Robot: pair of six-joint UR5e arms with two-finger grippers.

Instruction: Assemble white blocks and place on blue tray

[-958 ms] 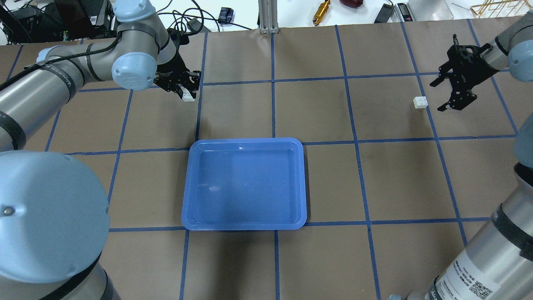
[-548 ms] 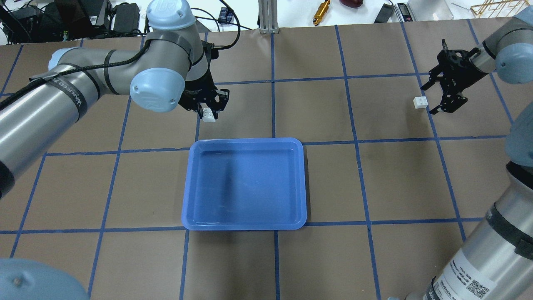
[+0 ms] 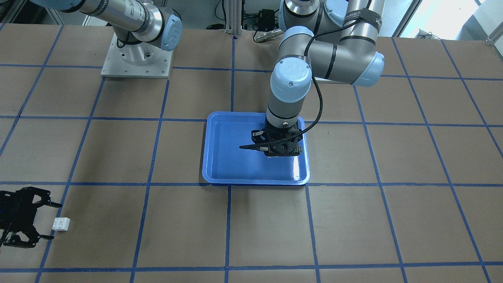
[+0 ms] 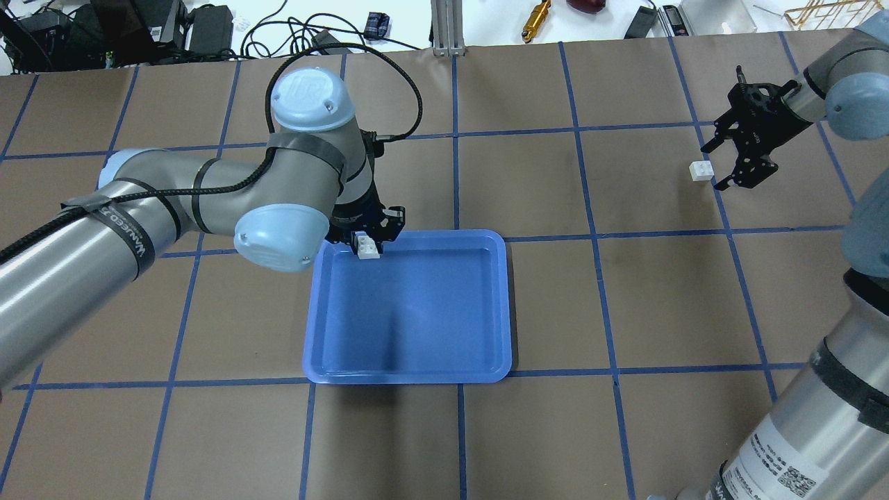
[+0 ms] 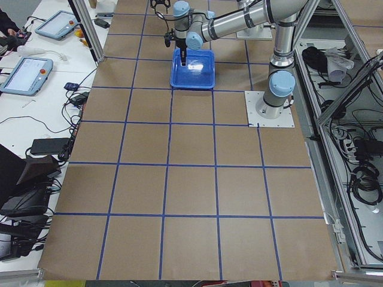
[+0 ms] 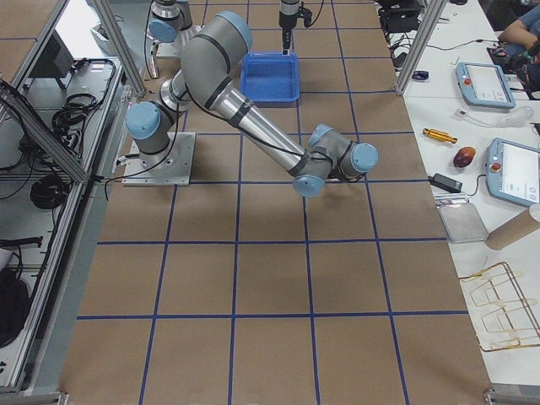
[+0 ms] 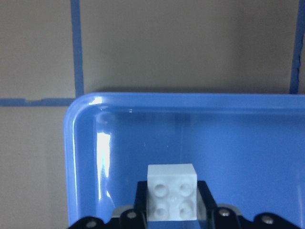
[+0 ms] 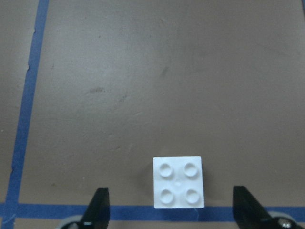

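Note:
The blue tray (image 4: 410, 347) lies mid-table, also in the front view (image 3: 255, 173). My left gripper (image 4: 368, 242) is shut on a white block (image 4: 368, 247) and holds it just above the tray's far left corner. In the left wrist view the block (image 7: 171, 191) sits studs-up between the jaws over the tray floor (image 7: 238, 143). The second white block (image 4: 701, 170) rests on the table at far right. My right gripper (image 4: 713, 167) is open beside it. In the right wrist view its fingers (image 8: 100, 207) straddle the block (image 8: 179, 182) without touching it.
The brown table is marked with a grid of blue tape. An aluminium post (image 4: 444, 28) and tools, cables and a yellow cylinder (image 4: 536, 17) lie beyond the far edge. The arm base plates (image 3: 135, 59) stand on the robot's side of the table.
My left arm carried its white block from the far left toward the tray, now over its far left corner. My right gripper shifted slightly toward the second block, staying open.

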